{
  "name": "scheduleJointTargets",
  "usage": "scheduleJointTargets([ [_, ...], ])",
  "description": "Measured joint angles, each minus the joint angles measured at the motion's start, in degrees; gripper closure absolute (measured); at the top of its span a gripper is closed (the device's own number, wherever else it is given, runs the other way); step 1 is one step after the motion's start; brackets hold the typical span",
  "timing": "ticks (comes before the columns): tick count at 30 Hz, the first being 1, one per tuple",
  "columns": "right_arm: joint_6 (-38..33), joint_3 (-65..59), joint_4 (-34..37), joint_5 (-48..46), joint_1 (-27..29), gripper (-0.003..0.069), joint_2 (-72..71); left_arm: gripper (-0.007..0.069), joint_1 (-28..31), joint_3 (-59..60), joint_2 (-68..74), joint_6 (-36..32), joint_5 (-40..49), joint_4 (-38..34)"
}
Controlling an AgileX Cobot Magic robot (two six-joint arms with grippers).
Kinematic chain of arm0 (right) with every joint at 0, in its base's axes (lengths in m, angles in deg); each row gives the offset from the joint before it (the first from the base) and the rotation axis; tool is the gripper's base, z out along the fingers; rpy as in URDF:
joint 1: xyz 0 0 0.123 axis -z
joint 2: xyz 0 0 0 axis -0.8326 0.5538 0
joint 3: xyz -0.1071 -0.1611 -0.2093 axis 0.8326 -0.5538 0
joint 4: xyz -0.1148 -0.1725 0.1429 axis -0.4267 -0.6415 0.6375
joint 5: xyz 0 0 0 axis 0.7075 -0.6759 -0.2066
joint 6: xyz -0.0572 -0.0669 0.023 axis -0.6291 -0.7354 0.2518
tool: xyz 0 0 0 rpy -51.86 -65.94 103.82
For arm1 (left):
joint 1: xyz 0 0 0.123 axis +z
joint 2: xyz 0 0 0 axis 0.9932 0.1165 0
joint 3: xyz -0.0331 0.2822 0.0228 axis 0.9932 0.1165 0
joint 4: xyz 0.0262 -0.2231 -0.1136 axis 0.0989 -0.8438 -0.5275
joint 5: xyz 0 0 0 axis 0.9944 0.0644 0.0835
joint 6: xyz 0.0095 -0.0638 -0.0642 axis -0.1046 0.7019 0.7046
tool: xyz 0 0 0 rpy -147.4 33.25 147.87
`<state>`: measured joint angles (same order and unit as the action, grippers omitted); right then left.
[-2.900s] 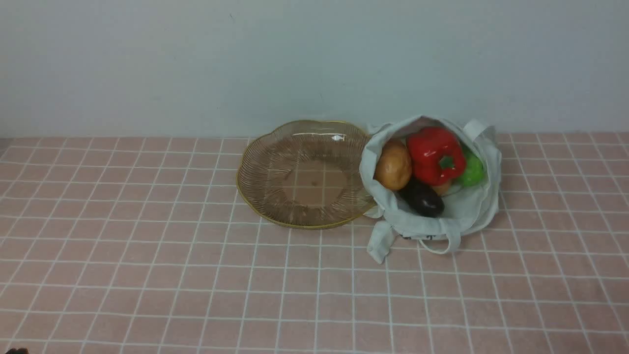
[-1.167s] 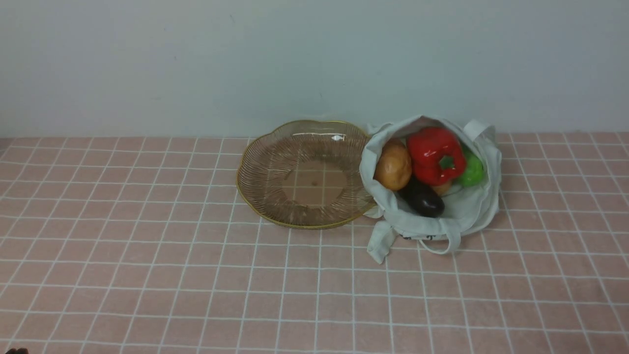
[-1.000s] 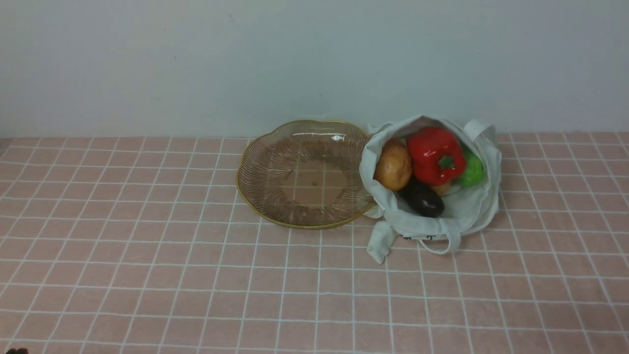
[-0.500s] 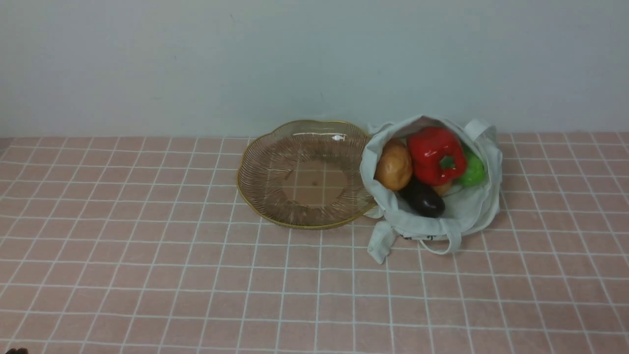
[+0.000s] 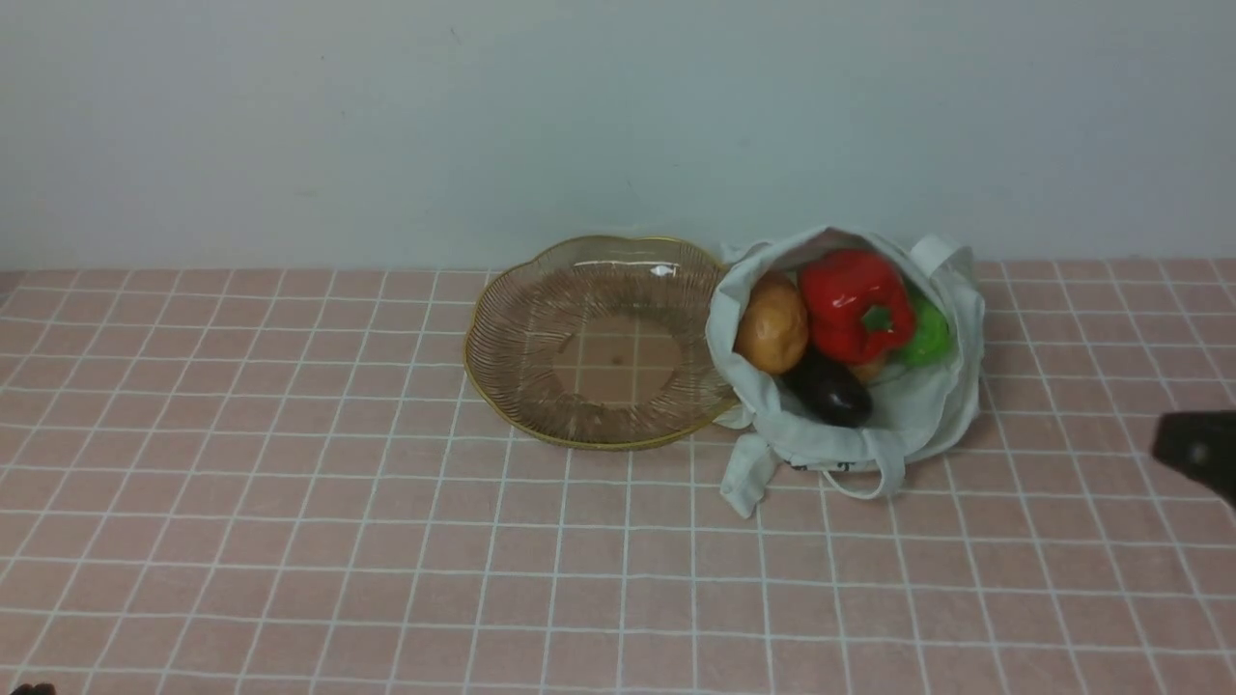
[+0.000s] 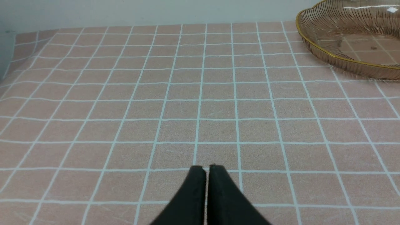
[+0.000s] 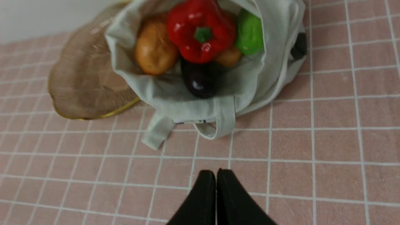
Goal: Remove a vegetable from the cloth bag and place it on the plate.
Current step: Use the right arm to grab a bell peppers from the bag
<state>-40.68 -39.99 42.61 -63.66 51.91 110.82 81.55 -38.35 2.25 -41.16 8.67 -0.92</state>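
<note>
The red bell pepper (image 5: pixel 856 304) lies on top inside the open cloth bag (image 5: pixel 917 415); both show in the right wrist view too, pepper (image 7: pixel 200 31), bag (image 7: pixel 187 104). The gold-rimmed glass plate (image 5: pixel 502 386) stands just left of the bag, touching it, and shows in the left wrist view (image 6: pixel 315 47). My right gripper (image 7: pixel 216 172) is shut and empty, over the table short of the bag; a dark part of the right arm (image 5: pixel 1197 449) enters at the right edge. My left gripper (image 6: pixel 206 167) is shut and empty, far left of the plate.
Inside the bag, a brown potato (image 5: pixel 772 323), a dark purple eggplant (image 5: pixel 828 391) and a green vegetable (image 5: pixel 929 333) lie around the pepper. The bag's loop handles (image 5: pixel 874 473) lie on the pink tiled tablecloth (image 5: pixel 386 541). A pale wall runs behind.
A dark part of the right arm has come into the front view at the right edge. The bag, vegetables and plate have not moved.
</note>
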Motion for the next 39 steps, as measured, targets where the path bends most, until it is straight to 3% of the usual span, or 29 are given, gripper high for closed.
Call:
scheduleJointTargets([
  [7, -3.9, 12.9, -2.0, 0.7, -4.9, 0.0608, 20.1, 0.0629, 0.0, 0.0, 0.0, 0.0, 0.0, 0.0],
  [14, -5.3, 25.4, -9.6, 0.9, -8.5, 0.0461, 31.6, 0.0629, 0.0, 0.0, 0.0, 0.0, 0.0, 0.0],
  [20, -5.5, 28.4, -10.1, 8.6, -10.5, 0.0167, 36.9, 0.0629, 0.0, 0.0, 0.0, 0.0, 0.0, 0.0],
  [21, -5.5, 28.4, -10.1, 10.5, -10.9, 0.0074, 38.3, 0.0629, 0.0, 0.0, 0.0, 0.0, 0.0, 0.0],
  [24, -6.4, 28.4, -10.1, 14.4, -11.1, -0.0006, 41.7, 0.0629, 0.0, 0.0, 0.0, 0.0, 0.0, 0.0],
  [32, -8.2, 28.4, -10.1, 22.9, -11.2, -0.0032, 49.5, 0.0629, 0.0, 0.0, 0.0, 0.0, 0.0, 0.0],
  [39, -8.3, 28.4, -9.6, 27.3, -11.3, 0.0008, 52.6, 0.0629, 0.0, 0.0, 0.0, 0.0, 0.0, 0.0],
])
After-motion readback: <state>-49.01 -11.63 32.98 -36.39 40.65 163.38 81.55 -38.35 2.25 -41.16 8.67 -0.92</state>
